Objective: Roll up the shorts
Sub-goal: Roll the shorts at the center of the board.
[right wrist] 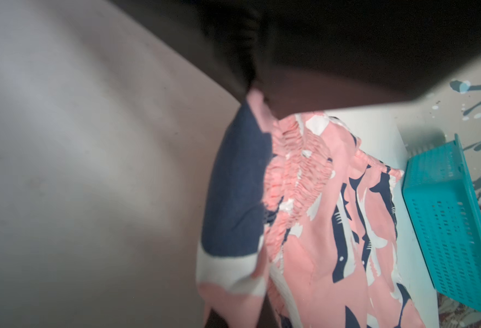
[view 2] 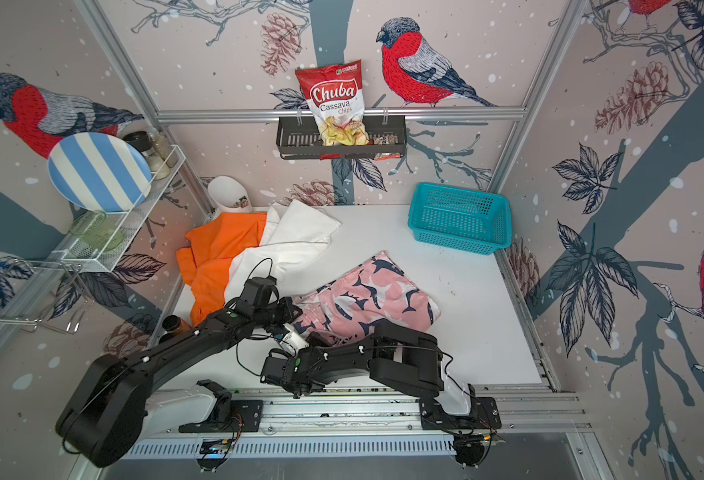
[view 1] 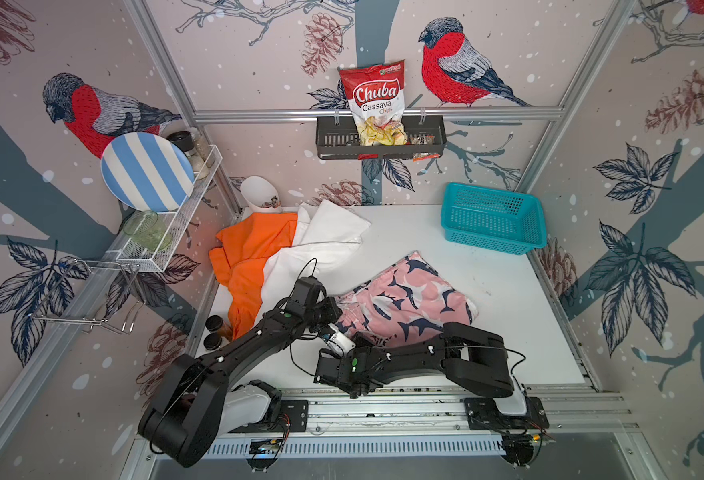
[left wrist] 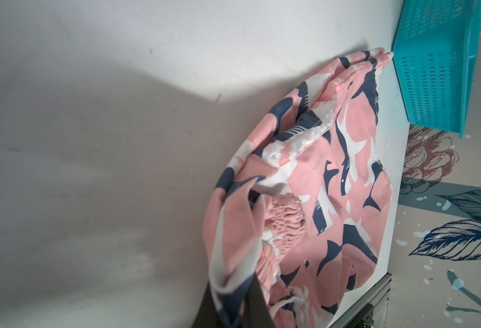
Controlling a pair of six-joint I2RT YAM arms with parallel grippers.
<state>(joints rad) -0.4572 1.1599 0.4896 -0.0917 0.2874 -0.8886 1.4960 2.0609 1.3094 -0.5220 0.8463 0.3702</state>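
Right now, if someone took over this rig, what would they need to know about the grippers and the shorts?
Grippers: the left gripper is shut on the pink shorts at the gathered waist end. The right gripper is shut on that same end.
Things: the pink shorts lie spread near the middle of the table, unrolled. The white shorts and orange shorts overlap in a heap at the far left, with no fingers on them.
Done: both grips taken on the waist end, nothing rolled.
Left: roll the pink pair, then the white and orange ones.
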